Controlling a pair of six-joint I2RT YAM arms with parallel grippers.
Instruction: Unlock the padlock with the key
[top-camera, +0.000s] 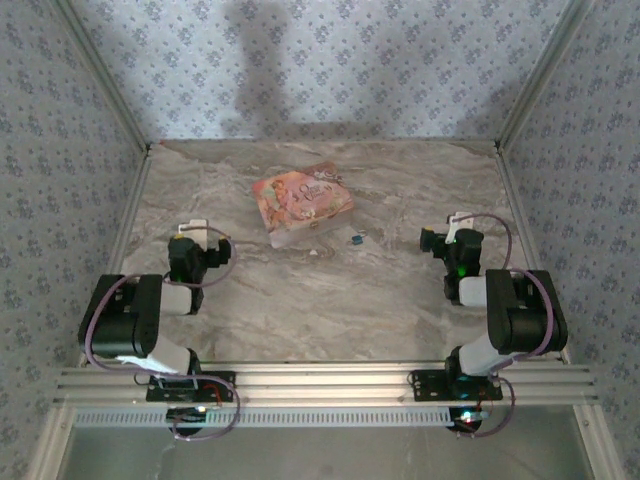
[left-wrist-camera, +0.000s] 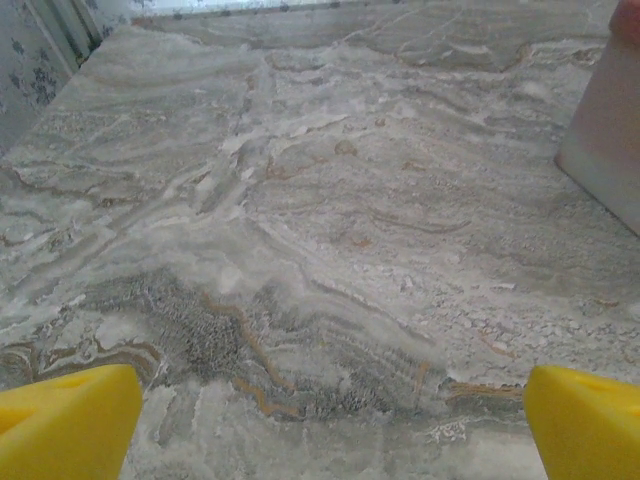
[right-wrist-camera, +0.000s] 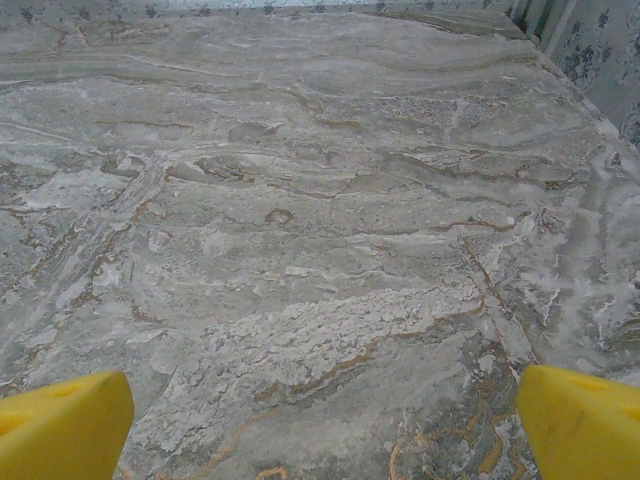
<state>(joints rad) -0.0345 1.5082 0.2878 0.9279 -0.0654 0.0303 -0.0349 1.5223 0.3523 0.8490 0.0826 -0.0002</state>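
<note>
Fingers (left-wrist-camera: 70, 425) of the left gripper (left-wrist-camera: 330, 410) and right gripper (right-wrist-camera: 325, 410) are gaping wide and empty, and the tiny blue padlock (top-camera: 356, 239) is lying near the pink picture box (top-camera: 302, 203), needing slow, careful aim

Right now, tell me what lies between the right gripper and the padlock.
Nothing but bare marble table: the top external view shows that stretch between the right gripper and the small blue padlock bare.

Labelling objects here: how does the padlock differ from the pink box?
The padlock is tiny and blue; the box is far larger, pink and covered in pictures. The padlock lies to the right of the box and closer to the near edge of the table. Both rest on the marble table, not touching.
</note>
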